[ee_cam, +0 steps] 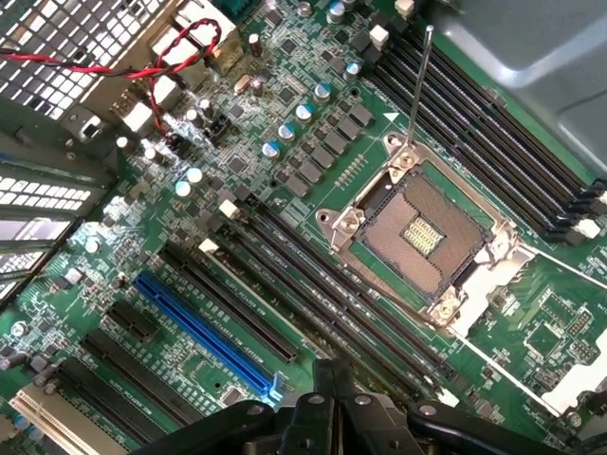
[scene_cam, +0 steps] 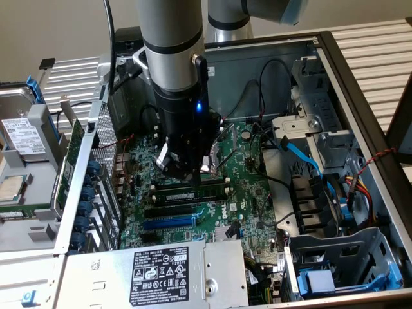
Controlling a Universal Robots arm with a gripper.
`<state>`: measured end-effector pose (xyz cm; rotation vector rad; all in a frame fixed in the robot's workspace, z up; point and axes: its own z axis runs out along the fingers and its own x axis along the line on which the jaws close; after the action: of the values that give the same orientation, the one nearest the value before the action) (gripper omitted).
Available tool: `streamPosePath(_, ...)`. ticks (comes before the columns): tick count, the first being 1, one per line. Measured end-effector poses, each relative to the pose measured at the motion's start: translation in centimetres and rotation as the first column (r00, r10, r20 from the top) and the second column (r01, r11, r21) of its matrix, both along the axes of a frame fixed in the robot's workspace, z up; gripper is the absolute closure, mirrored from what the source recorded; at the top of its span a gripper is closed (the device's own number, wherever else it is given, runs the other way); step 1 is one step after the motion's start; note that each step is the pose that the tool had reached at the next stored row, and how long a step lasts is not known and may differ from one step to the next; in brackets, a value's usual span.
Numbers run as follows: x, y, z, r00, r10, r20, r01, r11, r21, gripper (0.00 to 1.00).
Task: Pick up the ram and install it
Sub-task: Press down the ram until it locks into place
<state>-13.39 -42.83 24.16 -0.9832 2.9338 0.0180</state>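
Exterior view: black gripper [scene_cam: 187, 168], jaws closed, is hovering over the green motherboard [scene_cam: 248, 187]. A long narrow green ram stick [scene_cam: 193, 191], probably light, stiff and fragile, is lying among the black slots [ee_cam: 332, 303]; best held by its long edges.

A plain beige wall [scene_cam: 58, 26] stands behind the scene in the exterior view. The counter [scene_cam: 376, 45] is made of pale, ribbed metal slats, seen at the exterior view's right and again at its upper left. The light is even and soft, with only faint shadows.
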Motion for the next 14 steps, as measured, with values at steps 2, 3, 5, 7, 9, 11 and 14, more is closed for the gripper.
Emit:
streamPosePath(2,0.0,0.0,0.07,0.9997,-0.026,0.0,0.026,0.9997,0.0,0.89)
streamPosePath(3,0.0,0.0,0.11,0.9992,-0.04,0.0,0.04,0.9992,0.0,0.89)
streamPosePath(5,0.0,0.0,0.18,0.9978,-0.066,0.0,0.066,0.9978,0.0,0.89)
streamPosePath(7,0.0,0.0,0.26,0.9957,-0.092,0.0,0.092,0.9957,0.0,0.89)
streamPosePath(9,0.0,0.0,0.33,0.9928,-0.12,0.0001,0.12,0.9928,0.0001,0.89)
streamPosePath(11,0.0,0.0,0.39,0.9893,-0.146,0.0001,0.146,0.9893,0.0001,0.89)
streamPosePath(14,0.0,0.0,0.46,0.9826,-0.186,0.0001,0.186,0.9826,0.0001,0.89)
